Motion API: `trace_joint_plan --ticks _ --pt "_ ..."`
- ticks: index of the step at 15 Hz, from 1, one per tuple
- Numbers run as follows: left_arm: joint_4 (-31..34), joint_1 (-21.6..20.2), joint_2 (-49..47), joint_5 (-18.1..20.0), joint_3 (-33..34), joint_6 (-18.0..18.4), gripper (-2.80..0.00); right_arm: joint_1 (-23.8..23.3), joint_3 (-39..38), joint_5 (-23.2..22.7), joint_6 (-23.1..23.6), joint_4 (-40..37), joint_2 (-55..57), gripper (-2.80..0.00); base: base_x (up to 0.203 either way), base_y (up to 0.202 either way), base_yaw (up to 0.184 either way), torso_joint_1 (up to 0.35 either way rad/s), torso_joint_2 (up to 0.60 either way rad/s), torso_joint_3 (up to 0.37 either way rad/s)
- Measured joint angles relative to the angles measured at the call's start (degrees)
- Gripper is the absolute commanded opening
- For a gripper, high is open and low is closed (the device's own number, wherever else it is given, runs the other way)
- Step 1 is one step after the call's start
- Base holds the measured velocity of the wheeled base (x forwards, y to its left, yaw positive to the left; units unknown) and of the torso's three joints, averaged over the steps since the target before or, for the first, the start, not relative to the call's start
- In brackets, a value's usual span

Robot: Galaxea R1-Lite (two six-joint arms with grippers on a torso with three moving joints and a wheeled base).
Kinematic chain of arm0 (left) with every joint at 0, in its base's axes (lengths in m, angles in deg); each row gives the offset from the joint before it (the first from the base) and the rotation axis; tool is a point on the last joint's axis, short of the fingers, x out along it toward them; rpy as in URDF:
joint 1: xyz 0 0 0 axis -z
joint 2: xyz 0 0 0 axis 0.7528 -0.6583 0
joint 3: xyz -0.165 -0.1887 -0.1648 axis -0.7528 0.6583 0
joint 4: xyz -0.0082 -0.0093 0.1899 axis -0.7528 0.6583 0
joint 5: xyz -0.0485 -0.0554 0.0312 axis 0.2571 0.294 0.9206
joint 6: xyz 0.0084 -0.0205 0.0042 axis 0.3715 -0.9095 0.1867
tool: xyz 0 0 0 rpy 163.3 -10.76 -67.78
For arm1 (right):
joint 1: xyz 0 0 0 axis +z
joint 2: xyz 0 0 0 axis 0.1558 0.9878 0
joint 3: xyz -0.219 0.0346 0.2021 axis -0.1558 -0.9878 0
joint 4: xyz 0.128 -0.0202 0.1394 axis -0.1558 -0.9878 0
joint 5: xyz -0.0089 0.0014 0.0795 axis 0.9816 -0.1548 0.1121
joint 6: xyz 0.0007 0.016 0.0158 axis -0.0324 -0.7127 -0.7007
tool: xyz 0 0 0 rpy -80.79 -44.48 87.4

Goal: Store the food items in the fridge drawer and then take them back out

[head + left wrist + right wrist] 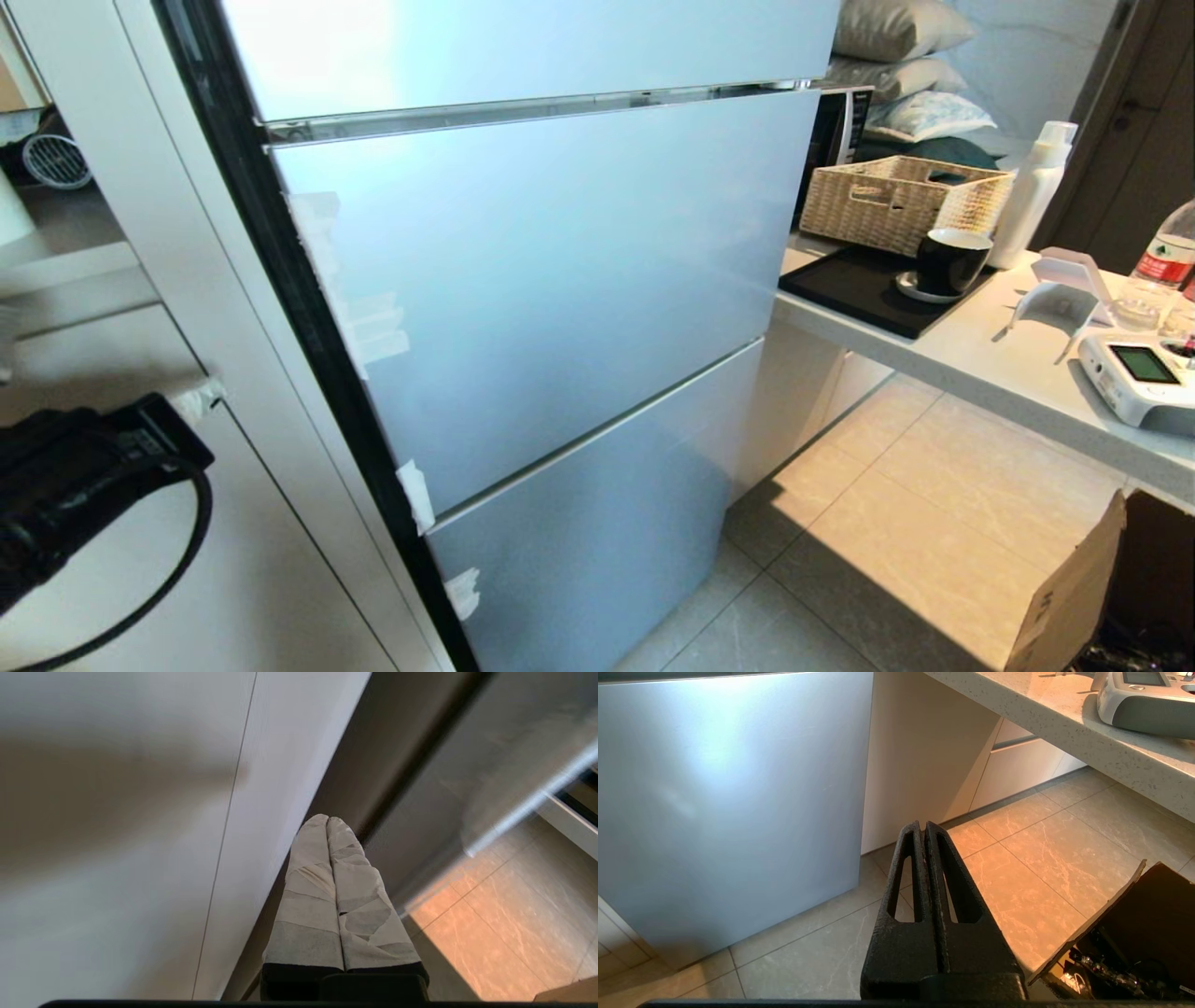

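Silver-blue brushed metal across the middle of the head view: fridge with three stacked fronts, all shut, narrow seams between them. Scraps of whitish tape down its left edge, beside a black side strip. White cabinet panel to the left of that. Pale marbled floor tiles to the right, sunlit in part, with an open cardboard box at the lower right corner.

Light speckled bench along the right, bearing a black tray, a black cup on a saucer at the tray's near corner, a woven basket behind it, a tall white bottle just beside the basket, and a white device with a small screen nearer the front edge. Pillows stacked in the far background.

Fridge drawer and food items: hidden, with every front closed; cannot tell which front covers the drawer.

Left tool at the left edge of the head view, black body with a looped cable, tape-wrapped tip close to the white panel. Seen from the wrist, left tool with fingers pressed together, holding nothing, aimed at the dark gap between panel and fridge side.

Right tool low, out of the head view, black slotted fingers closed tight and empty, pointing over the floor toward the fridge's lower right corner.
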Motion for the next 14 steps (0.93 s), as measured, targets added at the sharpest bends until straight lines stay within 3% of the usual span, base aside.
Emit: trace_joint_plan --ticks 3,8,14 --pt "-3.5 1.7 -4.4 0.6 -2.8 0.0 -2.80 0.0 0.0 0.0 0.0 0.0 0.0 -2.80 0.000 0.000 0.000 0.000 0.00 0.000" --pt "-3.7 6.9 -7.5 0.3 -7.3 0.3 -2.80 0.0 0.0 0.0 0.0 0.0 0.0 -2.80 0.000 0.000 0.000 0.000 0.00 0.000" --pt "-3.7 10.3 -10.1 -0.4 -10.4 0.3 -2.80 0.0 0.0 0.0 0.0 0.0 0.0 -2.80 0.000 0.000 0.000 0.000 0.00 0.000"
